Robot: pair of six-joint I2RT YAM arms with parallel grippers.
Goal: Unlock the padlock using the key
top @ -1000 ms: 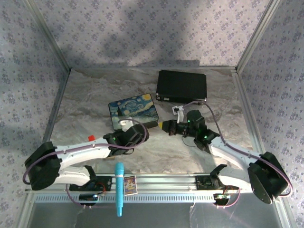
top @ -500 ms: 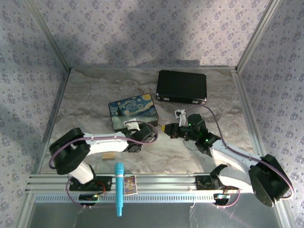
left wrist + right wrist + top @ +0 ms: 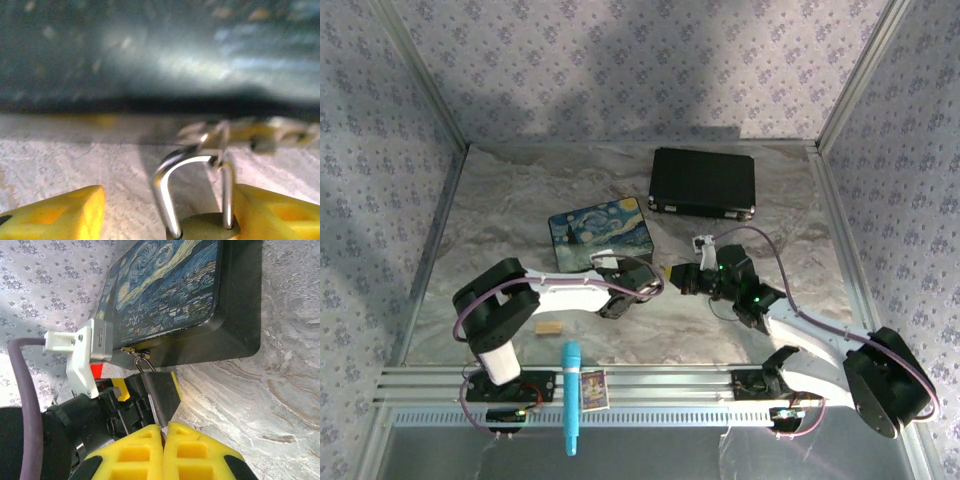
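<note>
We see the padlock [image 3: 202, 228] hanging by its shackle from the latch on the front of the box [image 3: 602, 232]. Our left gripper [image 3: 167, 207] stands spread around it, one finger touching its body. The right gripper [image 3: 163, 430], close by, has its fingers pressed together.

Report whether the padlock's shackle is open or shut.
Shut: both legs of the shackle run down into the brass body of the padlock, seen from the left wrist.
</note>
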